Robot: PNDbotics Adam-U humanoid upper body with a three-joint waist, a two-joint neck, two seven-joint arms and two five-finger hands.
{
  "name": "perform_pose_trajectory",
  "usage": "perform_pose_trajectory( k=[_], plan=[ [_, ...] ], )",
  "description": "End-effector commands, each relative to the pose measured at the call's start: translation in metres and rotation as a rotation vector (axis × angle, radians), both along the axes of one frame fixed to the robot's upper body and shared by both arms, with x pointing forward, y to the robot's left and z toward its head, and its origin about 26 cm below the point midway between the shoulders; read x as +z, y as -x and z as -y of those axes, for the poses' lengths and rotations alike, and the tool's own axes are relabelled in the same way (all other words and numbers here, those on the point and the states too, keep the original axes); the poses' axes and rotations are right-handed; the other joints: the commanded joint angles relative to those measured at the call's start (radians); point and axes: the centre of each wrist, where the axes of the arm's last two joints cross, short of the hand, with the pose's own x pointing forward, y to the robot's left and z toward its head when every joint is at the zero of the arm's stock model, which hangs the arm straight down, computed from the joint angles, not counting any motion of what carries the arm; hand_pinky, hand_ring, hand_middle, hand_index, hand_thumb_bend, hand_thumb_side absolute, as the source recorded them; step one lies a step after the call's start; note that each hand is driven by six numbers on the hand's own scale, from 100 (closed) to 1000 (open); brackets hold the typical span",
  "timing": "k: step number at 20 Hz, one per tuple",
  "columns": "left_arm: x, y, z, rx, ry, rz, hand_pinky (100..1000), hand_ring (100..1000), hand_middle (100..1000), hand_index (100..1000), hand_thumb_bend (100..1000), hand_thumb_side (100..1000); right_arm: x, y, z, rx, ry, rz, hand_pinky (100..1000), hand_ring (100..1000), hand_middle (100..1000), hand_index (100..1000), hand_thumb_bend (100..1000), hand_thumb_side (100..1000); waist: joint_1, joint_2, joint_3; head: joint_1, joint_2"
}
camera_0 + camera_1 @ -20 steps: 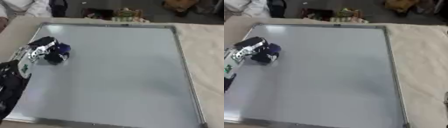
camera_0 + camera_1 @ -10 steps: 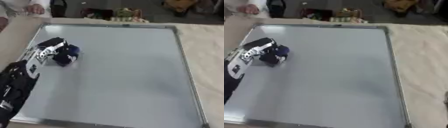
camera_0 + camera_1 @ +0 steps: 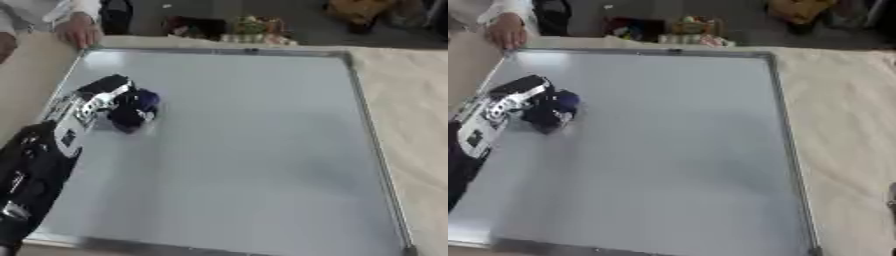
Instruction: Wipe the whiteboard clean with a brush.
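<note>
A large whiteboard (image 3: 245,150) with a metal frame lies flat on the table and fills most of both views; its surface looks blank. My left hand (image 3: 96,102) comes in from the lower left and rests on the board's upper left part, its fingers curled round a dark blue brush (image 3: 133,110) that presses on the surface. At the right edge of the right eye view a small dark bit of my right hand (image 3: 891,195) shows, and its fingers cannot be made out.
A person's hand (image 3: 77,31) rests on the whiteboard's far left corner. Beige cloth (image 3: 411,100) covers the table to the right of the board. Several small items (image 3: 236,27) stand beyond the far edge.
My left hand has slid the brush to the right across the board. The camera has not moved. A person's hand now shows at the far left corner.
</note>
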Motion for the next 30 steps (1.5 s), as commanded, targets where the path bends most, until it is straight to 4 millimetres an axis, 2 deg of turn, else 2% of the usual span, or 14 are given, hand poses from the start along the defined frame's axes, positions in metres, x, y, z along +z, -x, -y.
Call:
perform_pose_trajectory(
  k=[1,9,10,11,21,25,30],
  plan=[
    [-0.012,-0.001,-0.032,0.106,-0.033,-0.016,478,453,244,188,174,434,0.007,0.002,0.0,0.006,0.007,0.023,927,944,682,884,219,949,-0.006,-0.013,0.005,-0.004,0.001],
    [-0.021,0.0,-0.06,0.212,-0.08,0.031,487,459,249,192,188,401,0.006,0.002,0.001,0.002,0.007,0.024,927,943,681,884,222,949,-0.01,-0.012,0.006,-0.006,-0.003],
    [-0.022,0.0,-0.063,0.223,-0.083,0.036,486,458,248,192,166,396,0.006,0.002,0.001,0.001,0.007,0.023,927,943,681,884,222,949,-0.01,-0.012,0.007,-0.006,-0.003],
    [-0.022,0.0,-0.065,0.232,-0.085,0.04,486,458,248,192,186,400,0.006,0.002,0.001,0.001,0.006,0.023,927,944,681,884,222,949,-0.01,-0.013,0.007,-0.007,-0.003],
    [-0.025,0.004,-0.094,0.33,-0.085,0.055,487,459,248,194,185,401,0.006,0.003,0.002,-0.004,0.005,0.028,925,942,681,882,230,956,-0.013,-0.015,0.01,-0.012,-0.001],
    [-0.026,0.005,-0.1,0.36,-0.064,0.058,483,455,243,194,173,405,0.007,0.003,0.002,-0.005,0.006,0.033,924,941,682,882,222,956,-0.016,-0.016,0.01,-0.013,-0.002],
    [-0.026,0.004,-0.096,0.347,-0.045,0.05,478,450,238,192,164,418,0.007,0.003,0.002,-0.003,0.003,0.034,924,941,682,881,223,955,-0.021,-0.017,0.01,-0.007,0.002]
  ],
)
